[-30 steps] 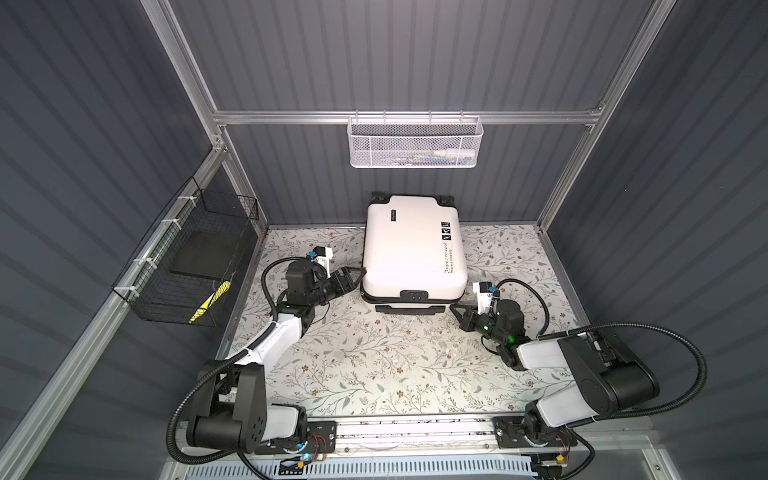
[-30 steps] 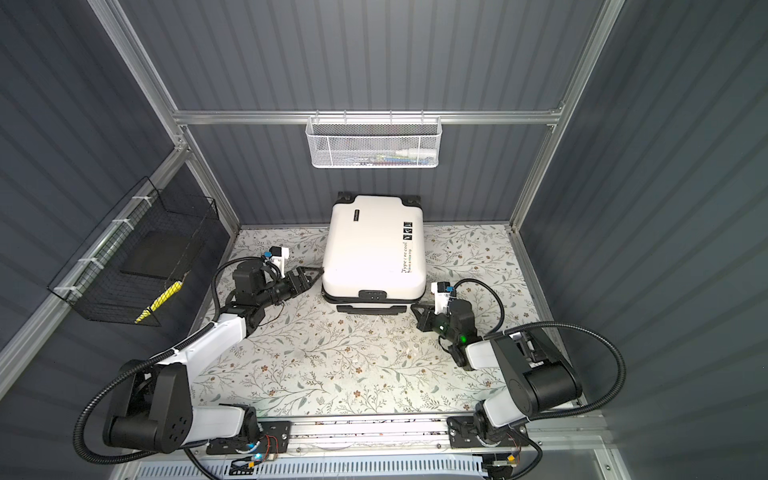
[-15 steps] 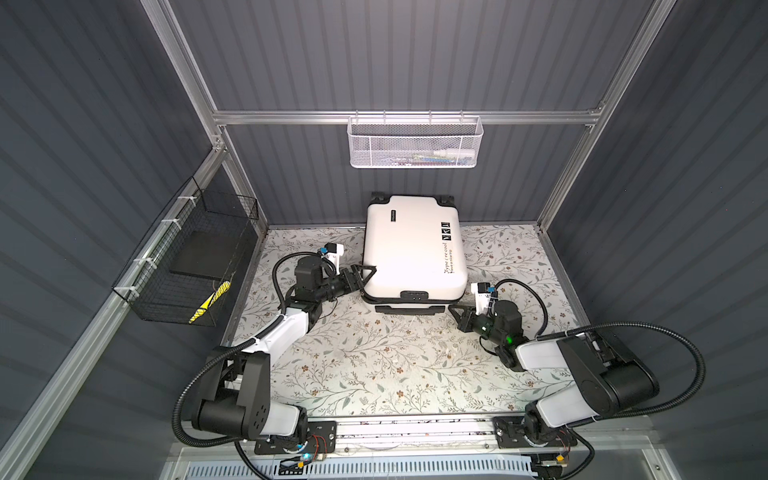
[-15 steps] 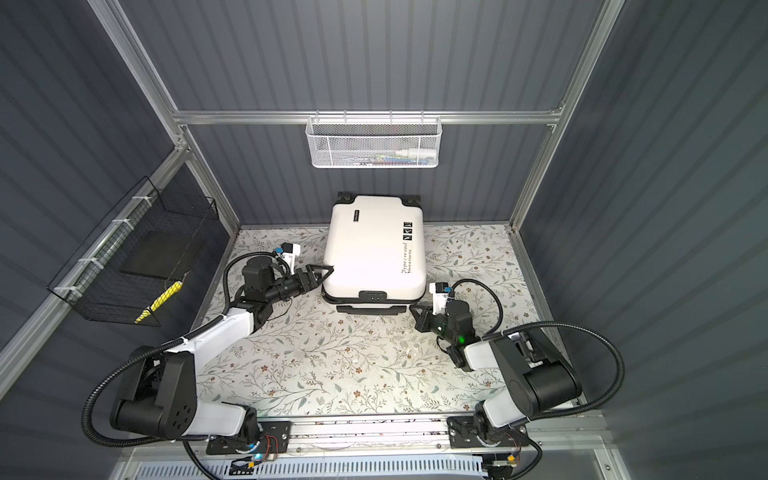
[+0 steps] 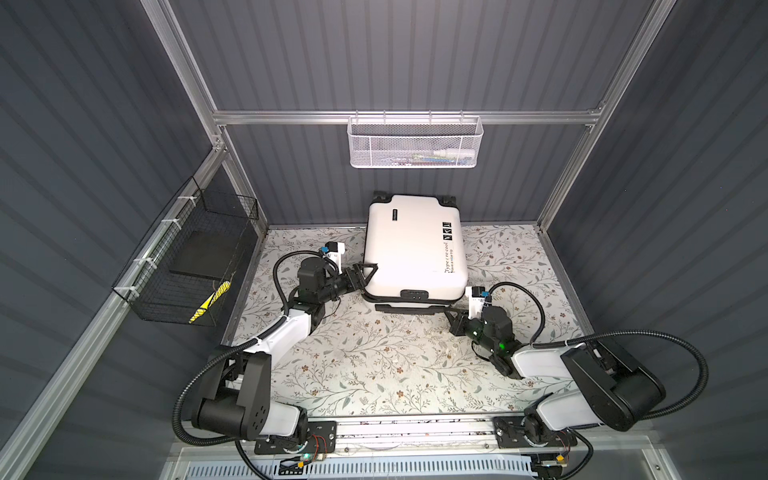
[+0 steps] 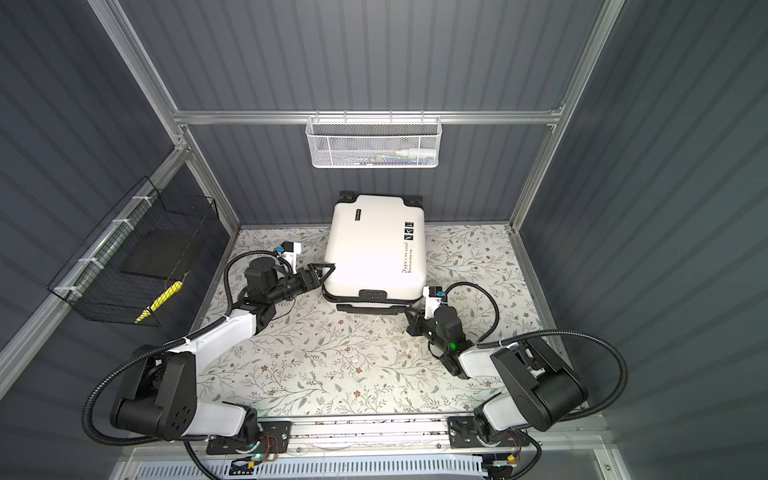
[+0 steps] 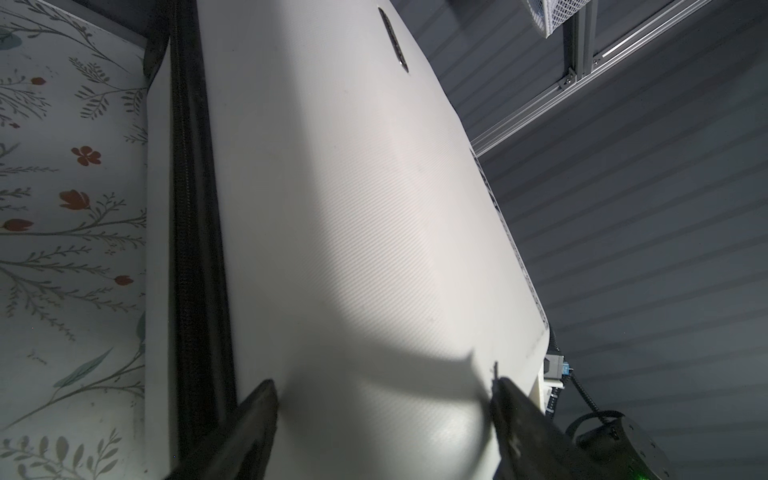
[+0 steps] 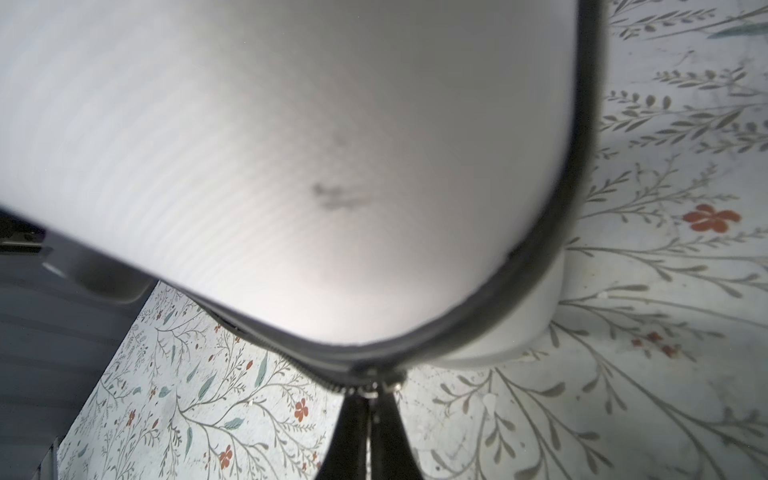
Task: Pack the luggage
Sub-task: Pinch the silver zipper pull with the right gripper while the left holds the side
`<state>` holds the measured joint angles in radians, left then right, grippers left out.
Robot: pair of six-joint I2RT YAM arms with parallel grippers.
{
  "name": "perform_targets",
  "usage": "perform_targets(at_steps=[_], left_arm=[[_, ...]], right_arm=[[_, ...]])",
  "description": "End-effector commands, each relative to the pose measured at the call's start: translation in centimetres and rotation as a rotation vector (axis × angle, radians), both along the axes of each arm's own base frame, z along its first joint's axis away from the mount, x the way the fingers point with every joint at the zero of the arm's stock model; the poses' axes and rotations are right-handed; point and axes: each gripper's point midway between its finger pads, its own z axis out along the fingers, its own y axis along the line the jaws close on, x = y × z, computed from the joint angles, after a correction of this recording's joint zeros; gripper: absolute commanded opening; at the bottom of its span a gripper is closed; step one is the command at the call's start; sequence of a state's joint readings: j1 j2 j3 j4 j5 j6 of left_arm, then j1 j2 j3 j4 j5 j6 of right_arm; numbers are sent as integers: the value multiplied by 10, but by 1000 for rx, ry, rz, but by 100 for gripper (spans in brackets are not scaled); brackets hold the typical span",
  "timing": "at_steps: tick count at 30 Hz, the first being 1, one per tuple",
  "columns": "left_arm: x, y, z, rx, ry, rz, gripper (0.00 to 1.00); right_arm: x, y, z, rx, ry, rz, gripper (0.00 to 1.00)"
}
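A white mesh basket (image 5: pixel 414 143), upper centre in a top view, holds small indistinct items. The black wire basket (image 5: pixel 187 266) at left holds a dark slab (image 5: pixel 205 257) and a yellow-black object (image 5: pixel 208 301). The luggage (image 5: pixel 411 245) lies closed at centre, white with black script. The left gripper (image 5: pixel 368 272) gapes wide at its left edge, and the right gripper (image 8: pixel 370 401) is pinched together at its zipper (image 8: pixel 588 124).

I see white luggage (image 5: pixel 411 245) with black script and zip on a bench (image 5: pixel 374 365) patterned with grey-green sprigs and red flowers.
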<state>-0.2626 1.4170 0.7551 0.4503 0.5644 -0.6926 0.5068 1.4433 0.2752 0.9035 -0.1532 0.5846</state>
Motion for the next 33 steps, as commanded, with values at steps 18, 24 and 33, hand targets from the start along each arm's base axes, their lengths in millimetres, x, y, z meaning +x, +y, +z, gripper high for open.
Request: perform_targets(at_steps=[18, 24, 33], left_arm=[[-28, -31, -2, -42, 25, -146, 80], [-30, -32, -4, -45, 26, -150, 79], [-24, -26, -3, -8, 14, -107, 80]], right_arm=[[-32, 89, 26, -47, -75, 228, 0], [-30, 99, 24, -33, -71, 219, 0], [-33, 73, 13, -49, -85, 126, 0]])
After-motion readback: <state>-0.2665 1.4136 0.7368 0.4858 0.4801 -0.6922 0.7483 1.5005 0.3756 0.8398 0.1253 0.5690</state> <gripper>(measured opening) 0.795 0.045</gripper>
